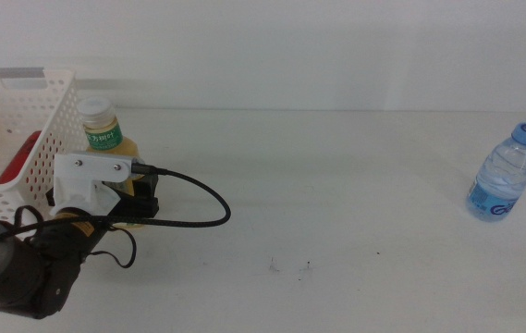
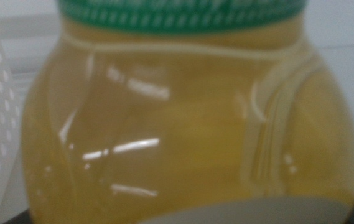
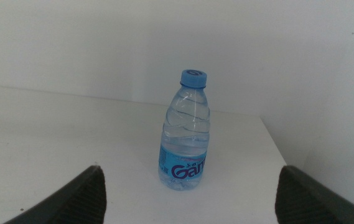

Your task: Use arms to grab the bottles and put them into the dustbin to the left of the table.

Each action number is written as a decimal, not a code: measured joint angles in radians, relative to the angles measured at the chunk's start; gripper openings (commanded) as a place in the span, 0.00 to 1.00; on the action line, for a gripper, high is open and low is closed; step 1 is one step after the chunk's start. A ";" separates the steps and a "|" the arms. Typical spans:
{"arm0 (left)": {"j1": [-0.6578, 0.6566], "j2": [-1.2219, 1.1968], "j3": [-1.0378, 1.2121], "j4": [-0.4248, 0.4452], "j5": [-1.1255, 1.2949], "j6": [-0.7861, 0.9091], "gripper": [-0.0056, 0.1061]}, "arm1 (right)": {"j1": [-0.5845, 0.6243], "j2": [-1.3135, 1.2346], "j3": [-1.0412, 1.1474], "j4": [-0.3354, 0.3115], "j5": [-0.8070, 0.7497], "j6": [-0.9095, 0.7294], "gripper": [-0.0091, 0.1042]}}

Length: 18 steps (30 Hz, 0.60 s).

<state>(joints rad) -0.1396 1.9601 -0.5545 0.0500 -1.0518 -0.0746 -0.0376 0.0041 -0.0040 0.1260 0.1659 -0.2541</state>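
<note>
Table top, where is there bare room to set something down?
The broad white stretch of the table between the yellow tea bottle and the water bottle is bare. The dustbin side is crowded, with the left gripper at the tea bottle.

Plain white wall (image 1: 336,46) behind.

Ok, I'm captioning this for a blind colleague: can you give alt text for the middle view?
The left pincer is at a yellow tea bottle standing beside a white dustbin with something red inside. A blue-capped water bottle stands far right on the white table.
</note>
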 measured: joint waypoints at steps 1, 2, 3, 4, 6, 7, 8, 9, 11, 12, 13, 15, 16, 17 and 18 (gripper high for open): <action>0.000 0.011 -0.002 -0.006 -0.015 0.000 0.89 | 0.000 0.000 0.000 0.000 0.000 0.000 0.90; 0.000 0.020 -0.002 -0.009 -0.029 0.000 0.89 | 0.000 0.000 0.000 0.000 0.000 0.000 0.90; 0.000 0.030 -0.004 -0.014 -0.044 0.000 0.89 | 0.000 0.000 0.000 0.000 0.000 0.000 0.90; 0.000 0.040 -0.005 -0.019 -0.063 -0.002 0.89 | 0.000 0.000 0.000 0.000 0.000 0.000 0.90; 0.000 0.056 -0.007 -0.029 -0.100 -0.002 0.89 | 0.000 0.000 0.000 0.000 0.000 0.000 0.90; 0.000 0.062 -0.006 -0.034 -0.115 -0.002 0.89 | 0.000 0.000 0.000 0.000 0.000 0.000 0.90; 0.000 0.069 -0.006 -0.035 -0.126 -0.002 0.89 | 0.000 0.000 0.000 0.000 0.000 0.000 0.90; 0.000 0.074 -0.006 -0.037 -0.137 -0.004 0.89 | 0.000 0.000 0.000 0.000 0.000 0.000 0.90; 0.000 0.082 -0.006 -0.038 -0.146 -0.004 0.87 | 0.000 0.000 0.000 0.000 0.000 0.000 0.90; 0.000 0.087 -0.006 -0.038 -0.148 -0.006 0.85 | 0.000 0.000 0.000 0.000 0.000 0.000 0.90; 0.000 0.090 -0.006 -0.038 -0.149 -0.008 0.83 | 0.000 0.000 0.000 0.000 0.000 0.000 0.90; 0.000 0.093 -0.006 -0.040 -0.150 -0.010 0.75 | 0.000 0.000 0.000 0.000 0.000 0.000 0.90; 0.000 0.095 -0.006 -0.038 -0.150 -0.012 0.70 | 0.000 0.000 0.000 0.000 0.000 0.000 0.90; 0.000 0.095 -0.006 -0.032 -0.150 -0.012 0.64 | 0.000 0.000 0.000 0.000 0.000 0.000 0.90; 0.000 0.095 -0.006 -0.029 -0.150 -0.014 0.59 | 0.000 0.000 0.000 0.000 0.000 0.000 0.90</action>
<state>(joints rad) -0.1396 2.0548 -0.5606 0.0205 -1.2016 -0.0887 -0.0376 0.0041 -0.0040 0.1260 0.1659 -0.2541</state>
